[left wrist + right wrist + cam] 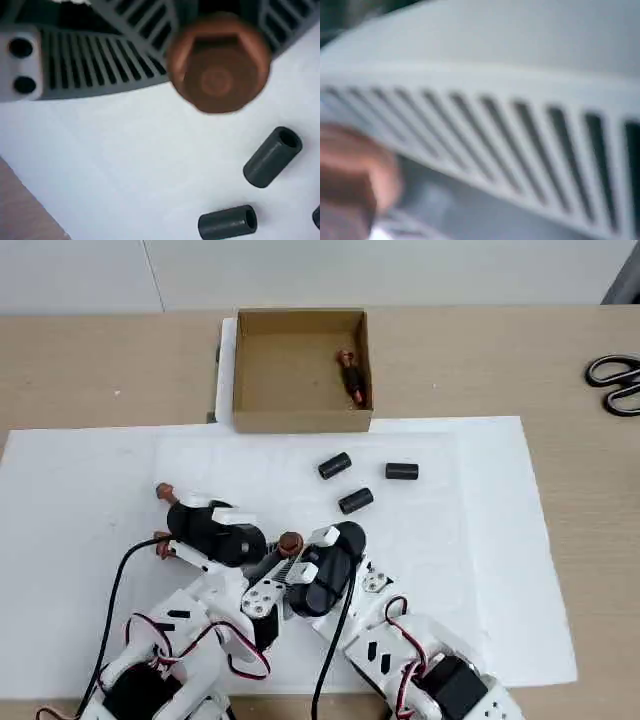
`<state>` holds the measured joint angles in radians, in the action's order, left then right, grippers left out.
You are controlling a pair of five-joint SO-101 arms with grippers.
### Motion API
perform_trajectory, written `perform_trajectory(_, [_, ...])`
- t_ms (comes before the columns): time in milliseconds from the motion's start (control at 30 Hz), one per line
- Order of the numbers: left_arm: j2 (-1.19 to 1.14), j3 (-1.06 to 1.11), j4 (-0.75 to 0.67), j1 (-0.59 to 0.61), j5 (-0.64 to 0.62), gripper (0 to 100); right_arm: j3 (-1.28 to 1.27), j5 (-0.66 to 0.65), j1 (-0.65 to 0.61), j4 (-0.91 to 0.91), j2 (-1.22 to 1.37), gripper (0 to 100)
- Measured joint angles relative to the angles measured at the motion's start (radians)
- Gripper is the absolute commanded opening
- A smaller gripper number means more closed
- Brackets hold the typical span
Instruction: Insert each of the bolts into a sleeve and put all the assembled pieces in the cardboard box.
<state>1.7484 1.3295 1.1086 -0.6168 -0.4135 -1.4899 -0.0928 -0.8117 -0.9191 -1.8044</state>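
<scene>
We see left gripper [282, 553] clamping bolt [290, 541], well off cardboard box [300, 421]; right gripper [306, 560] alongside, state we cannot tell; sleeves [356, 501] nearer box.

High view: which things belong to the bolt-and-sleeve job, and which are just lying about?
Job: brown cardboard box; copper-coloured bolt inside it; three black cylindrical sleeves; three copper-coloured bolts near the arms.
Lying about: black-handled scissors; white paper sheet.

From my remote station I can read no text, label, number or sign; a faint round mark on the copper bolt [217, 70] is illegible.
</scene>
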Motion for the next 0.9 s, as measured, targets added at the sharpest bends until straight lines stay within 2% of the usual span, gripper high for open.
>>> perform_trajectory(133, [0.000, 0.002, -0.002, -0.002, 0.020, 4, 0.000, 0.000, 0.000, 0.000, 0.000, 0.2])
perform_trajectory(300, [0.000, 0.005, -0.008, 0.005, 0.023, 21, 0.000, 0.000, 0.006, 0.000, 0.000, 0.2])
perform_trajectory(900, [-0.012, -0.018, 0.000, 0.038, 0.028, 21, 0.011, 0.002, 0.006, 0.002, -0.002, 0.2])
